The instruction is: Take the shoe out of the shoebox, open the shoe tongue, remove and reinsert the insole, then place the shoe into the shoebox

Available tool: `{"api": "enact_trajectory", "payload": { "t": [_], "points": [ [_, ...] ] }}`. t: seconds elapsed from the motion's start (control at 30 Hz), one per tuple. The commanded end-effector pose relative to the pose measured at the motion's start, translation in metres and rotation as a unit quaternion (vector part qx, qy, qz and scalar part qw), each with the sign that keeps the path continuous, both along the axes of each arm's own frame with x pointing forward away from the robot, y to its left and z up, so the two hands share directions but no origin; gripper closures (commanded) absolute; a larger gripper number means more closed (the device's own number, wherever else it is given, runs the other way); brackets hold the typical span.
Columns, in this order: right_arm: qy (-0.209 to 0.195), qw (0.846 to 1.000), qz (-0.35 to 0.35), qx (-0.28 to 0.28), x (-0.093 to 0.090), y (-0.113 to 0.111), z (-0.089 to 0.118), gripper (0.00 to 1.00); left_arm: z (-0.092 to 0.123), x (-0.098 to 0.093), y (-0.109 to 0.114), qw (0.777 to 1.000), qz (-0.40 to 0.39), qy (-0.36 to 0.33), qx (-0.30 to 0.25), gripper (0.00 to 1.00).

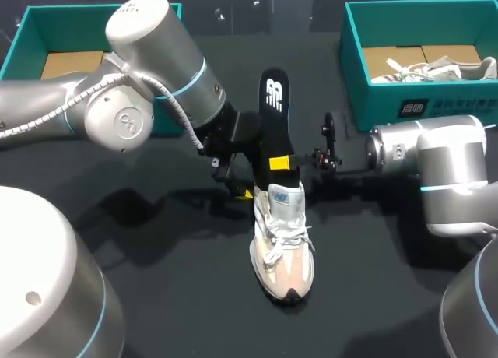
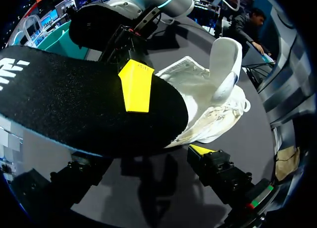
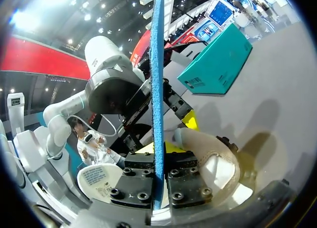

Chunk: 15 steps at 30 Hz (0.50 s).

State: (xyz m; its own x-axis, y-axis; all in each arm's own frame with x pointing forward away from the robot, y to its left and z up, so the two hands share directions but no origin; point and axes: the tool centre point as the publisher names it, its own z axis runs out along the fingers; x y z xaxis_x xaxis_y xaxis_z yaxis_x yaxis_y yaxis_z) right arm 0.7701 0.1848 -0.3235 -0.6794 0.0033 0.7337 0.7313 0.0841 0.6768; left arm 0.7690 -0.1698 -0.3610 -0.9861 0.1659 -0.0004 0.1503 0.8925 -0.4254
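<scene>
Clamping the black insole (image 1: 275, 117) from both faces, the right gripper (image 1: 282, 164) lays one yellow tip flat on the insole's upper side. The right wrist view shows the blue-edged insole edge-on between its fingers. The insole stands tilted, its lower end at the mouth of the shoe (image 1: 284, 241). Its upper end bears a white logo (image 1: 274, 88).

The left gripper (image 1: 233, 180) sits just beside the shoe's heel, fingers spread wide with nothing between them. One yellow fingertip (image 2: 200, 149) shows near the shoe's collar, and the other finger is hidden under the insole.

The shoe stands upright on the dark table (image 1: 156, 296), toe toward the robot. Its tongue (image 2: 223, 64) is lifted and carries a small blue-and-white label (image 1: 280, 194), too small to read.

Beyond the right arm, a teal shoebox (image 1: 366, 101) holds a second shoe (image 1: 436, 68), grey-white and laced, on brown card. Dark print (image 1: 451, 107) marks its front wall. At the far left, another teal box (image 1: 23, 31) holds a brown sheet (image 1: 70, 62).
</scene>
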Motion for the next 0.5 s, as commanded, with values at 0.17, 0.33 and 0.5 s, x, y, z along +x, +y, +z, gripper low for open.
{"api": "enact_trajectory", "payload": {
  "t": [0.17, 0.33, 0.5],
  "points": [
    [0.016, 1.0, -0.007, -0.002, -0.011, 0.001, -0.012, 1.0, -0.001, 0.0, -0.001, 1.0, -0.001, 0.0, 0.0, 0.0],
    [0.032, 0.999, -0.01, -0.005, -0.017, 0.001, -0.018, 1.0, -0.001, 0.0, -0.001, 1.0, -0.001, 0.0, 0.0, 0.0],
    [0.044, 0.999, -0.014, -0.008, -0.021, 0.001, -0.022, 1.0, -0.001, 0.0, -0.001, 1.0, -0.001, 0.0, 0.0, 0.0]
  ]
}}
